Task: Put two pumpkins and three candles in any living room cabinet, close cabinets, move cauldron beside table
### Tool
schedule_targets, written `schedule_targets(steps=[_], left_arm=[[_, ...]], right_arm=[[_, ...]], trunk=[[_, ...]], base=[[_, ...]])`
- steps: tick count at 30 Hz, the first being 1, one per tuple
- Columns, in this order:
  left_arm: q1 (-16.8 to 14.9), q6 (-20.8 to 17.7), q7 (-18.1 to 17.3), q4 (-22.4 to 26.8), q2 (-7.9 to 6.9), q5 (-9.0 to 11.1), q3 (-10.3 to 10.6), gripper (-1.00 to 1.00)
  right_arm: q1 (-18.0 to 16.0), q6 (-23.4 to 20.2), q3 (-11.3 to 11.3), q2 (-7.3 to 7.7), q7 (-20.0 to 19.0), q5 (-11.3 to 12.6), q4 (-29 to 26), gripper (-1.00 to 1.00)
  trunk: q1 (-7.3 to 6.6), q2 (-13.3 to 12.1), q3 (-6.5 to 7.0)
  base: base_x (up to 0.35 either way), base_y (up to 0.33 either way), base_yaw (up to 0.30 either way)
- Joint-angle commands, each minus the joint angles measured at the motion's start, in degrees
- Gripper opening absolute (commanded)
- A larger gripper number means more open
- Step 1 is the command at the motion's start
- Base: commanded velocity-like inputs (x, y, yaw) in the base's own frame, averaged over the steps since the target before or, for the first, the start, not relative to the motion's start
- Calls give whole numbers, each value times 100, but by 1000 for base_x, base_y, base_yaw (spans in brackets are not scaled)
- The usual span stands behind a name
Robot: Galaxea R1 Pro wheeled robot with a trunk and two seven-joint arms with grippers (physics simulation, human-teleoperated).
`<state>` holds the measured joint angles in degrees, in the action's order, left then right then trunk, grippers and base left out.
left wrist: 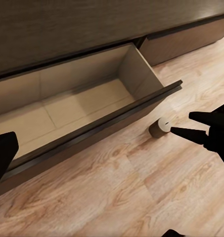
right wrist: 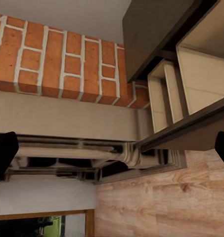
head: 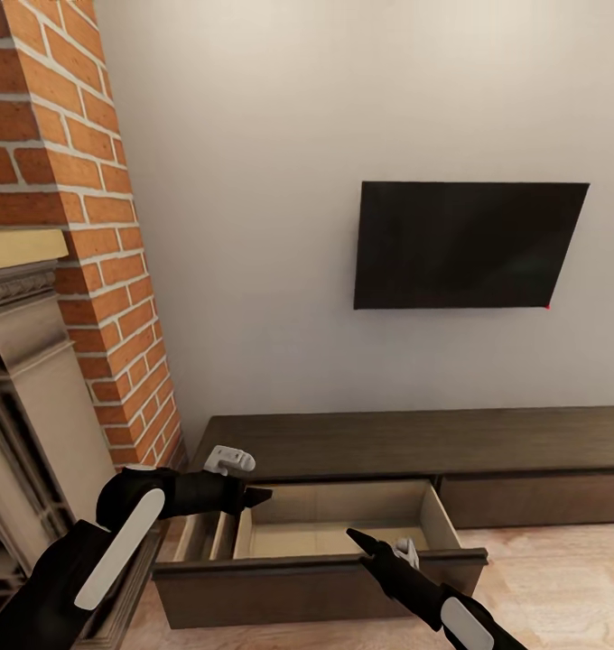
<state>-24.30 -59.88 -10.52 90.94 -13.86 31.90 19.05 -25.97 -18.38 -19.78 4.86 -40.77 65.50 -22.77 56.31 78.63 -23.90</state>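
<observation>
From our left wrist we see one candle point(left wrist: 159, 127) lying on the wood floor point(left wrist: 141, 197), just beside the open cabinet point(head: 415, 442) drawer point(head: 320, 564). From our head we see both arms stretched over that drawer. Our right pincer point(head: 359, 542) is released and holds nothing. Our left pincer point(head: 257, 496) is empty too.
</observation>
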Motion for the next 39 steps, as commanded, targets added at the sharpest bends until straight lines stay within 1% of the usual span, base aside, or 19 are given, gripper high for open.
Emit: schedule_targets(steps=[1,16,18,20,21,23,24,27,30,32,33,34,35,36,37,38,39], left_arm=[[-5,-12,-60,3,-3,-61,2,100],[-9,-12,-55,3,-3,-61,2,100],[-11,-12,-55,3,-3,-61,2,100],[-10,-12,-52,3,-3,-61,2,100],[-11,-12,-50,3,-3,-68,2,100],[-9,-12,-37,3,-3,-84,-1,100],[-9,-12,-18,3,-3,-101,-3,100],[-9,-12,26,3,-3,-120,-6,100],[-11,-12,90,3,-3,-133,-11,100],[-11,-12,143,3,0,-145,-12,100],[-12,-12,238,3,5,-156,-18,100],[-12,-12,272,3,7,-158,-19,100],[-13,-12,340,3,10,-161,-24,100],[-13,-12,368,3,11,-162,-26,100],[-13,-12,411,3,12,-164,-28,100],[-13,-12,428,3,13,-164,-29,100],[-13,-12,460,3,10,-165,-31,100]], right_arm=[[-4,-34,-26,6,-7,59,0,100],[-4,-14,-26,7,9,57,-1,100],[-6,-15,-31,5,79,40,-4,100],[-9,-15,-40,4,288,-71,-10,100],[-13,-16,-44,0,666,-305,-24,100],[-23,-28,-36,-4,1157,-590,-71,100],[-43,-51,-32,-6,1674,-843,-207,100],[-49,-84,-36,-3,2421,-1094,-676,100],[-43,-214,-47,0,3224,-1231,-1391,100],[-33,-387,-54,-1,3890,-1297,-1923,100],[-13,-617,-63,-5,5065,-1397,-2755,100],[9,-669,-66,-10,5457,-1431,-3030,100],[149,-744,-72,-19,6204,-1500,-3617,100],[255,-771,-74,-19,6522,-1534,-3911,100],[491,-811,-71,-15,7017,-1592,-4465,100],[603,-826,-65,-12,7197,-1613,-4707,100],[781,-848,-56,-8,7456,-1644,-5105,100]], trunk=[[-23,-38,12],[-352,-639,281],[-396,-719,317],[-440,-800,353],[-462,-840,371],[-506,-920,407],[-528,-960,425],[-594,-1080,479],[-660,-1201,533],[-704,-1281,568],[-726,-1321,586],[-748,-1361,604],[-769,-1401,622],[-791,-1441,640],[-813,-1482,658],[-835,-1522,676],[-857,-1562,694]], base=[[0,0,0],[0,0,0],[0,0,0],[0,0,0],[0,0,0],[0,0,0],[0,0,0],[0,0,0],[0,0,0],[0,0,0],[0,0,0],[0,0,0],[0,0,0],[0,0,0],[0,0,0],[0,0,0],[0,0,0]])
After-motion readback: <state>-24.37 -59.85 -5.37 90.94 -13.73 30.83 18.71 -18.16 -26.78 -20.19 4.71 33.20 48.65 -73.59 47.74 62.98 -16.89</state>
